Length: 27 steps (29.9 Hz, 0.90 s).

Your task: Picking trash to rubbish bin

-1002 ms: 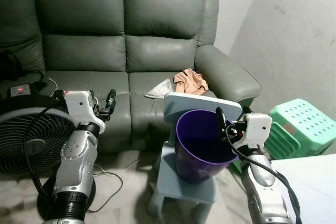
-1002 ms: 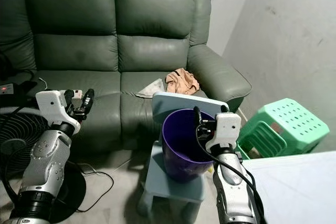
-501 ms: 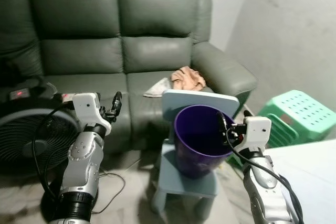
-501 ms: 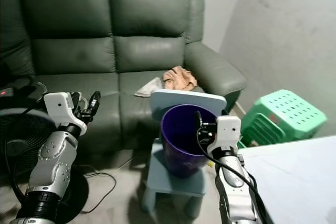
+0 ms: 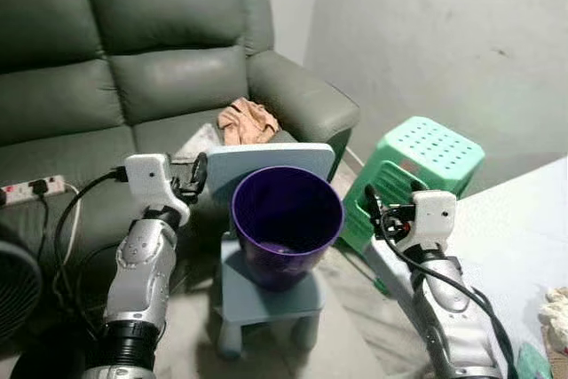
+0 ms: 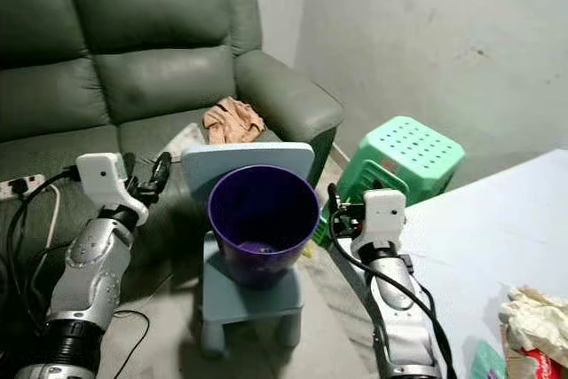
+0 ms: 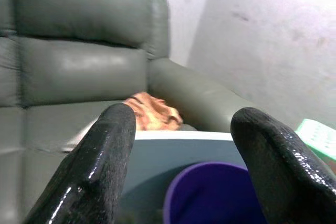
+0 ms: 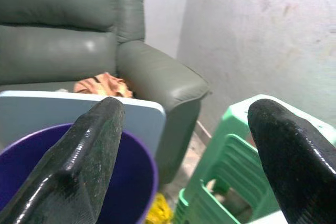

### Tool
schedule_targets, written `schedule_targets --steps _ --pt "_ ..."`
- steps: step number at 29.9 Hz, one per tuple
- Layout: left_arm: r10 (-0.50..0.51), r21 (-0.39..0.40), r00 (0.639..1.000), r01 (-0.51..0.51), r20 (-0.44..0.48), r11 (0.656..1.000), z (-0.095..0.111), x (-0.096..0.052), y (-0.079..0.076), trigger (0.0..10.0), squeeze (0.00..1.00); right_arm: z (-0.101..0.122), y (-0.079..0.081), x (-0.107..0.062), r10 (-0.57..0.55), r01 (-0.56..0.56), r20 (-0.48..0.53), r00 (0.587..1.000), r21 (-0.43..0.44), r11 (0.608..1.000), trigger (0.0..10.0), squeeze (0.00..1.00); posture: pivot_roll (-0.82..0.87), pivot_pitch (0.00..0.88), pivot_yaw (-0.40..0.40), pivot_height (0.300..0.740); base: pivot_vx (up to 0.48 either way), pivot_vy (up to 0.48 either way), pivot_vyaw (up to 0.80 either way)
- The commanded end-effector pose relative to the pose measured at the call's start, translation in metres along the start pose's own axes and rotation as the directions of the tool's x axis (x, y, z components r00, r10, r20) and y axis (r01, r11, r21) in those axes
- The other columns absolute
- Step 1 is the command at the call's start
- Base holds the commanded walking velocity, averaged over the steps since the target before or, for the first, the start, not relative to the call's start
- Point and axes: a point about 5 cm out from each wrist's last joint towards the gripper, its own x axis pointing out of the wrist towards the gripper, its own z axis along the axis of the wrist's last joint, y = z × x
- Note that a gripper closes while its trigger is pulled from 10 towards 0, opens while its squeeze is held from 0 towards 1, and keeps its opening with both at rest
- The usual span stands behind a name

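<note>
Both sets of fingers are spread wide and hold nothing. My left fingers (image 5: 197,172) hang in the air just to the left of the purple bin (image 5: 286,224). My right fingers (image 5: 371,211) hang just to its right, between the bin and the green stools (image 5: 417,159). I see one black left finger (image 7: 92,169) and one black right finger (image 8: 73,166) with a big gap beside each, and the bin's rim sits low between them.

I see the bin standing on a small blue chair (image 5: 266,286), with the chair's back (image 5: 266,159) right behind it. Something small lies at the bottom of the bin, but I cannot tell what.

Past my left fingers is the grey sofa (image 5: 133,59) with an orange cloth (image 5: 248,120) on its seat. A white power strip (image 5: 31,188) lies further left.

Behind my right fingers, near the arm, is the white desk (image 6: 497,246). Crumpled trash (image 6: 537,321) lies on its far right edge, well away from my fingers.
</note>
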Motion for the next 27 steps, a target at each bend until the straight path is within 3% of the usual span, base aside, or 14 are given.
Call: schedule_targets --steps 1,27 --pt "-0.015 0.008 1.0 0.015 0.012 1.0 0.0037 0.002 -0.0026 10.0 0.0 -0.0002 -0.0027 0.0012 -0.014 0.014 -0.009 1.0 -0.004 1.0 10.0 0.0 0.02 0.0 -0.101 0.74 0.0 0.0 -0.76" --pt "-0.035 -0.005 0.999 0.035 0.014 0.999 0.0034 0.0009 -0.0073 10.0 0.0 -0.002 -0.0049 -0.0024 -0.039 0.039 -0.021 0.999 -0.005 0.999 10.0 0.0 0.0 0.0 -0.098 0.74 0.0 0.0 -0.75"
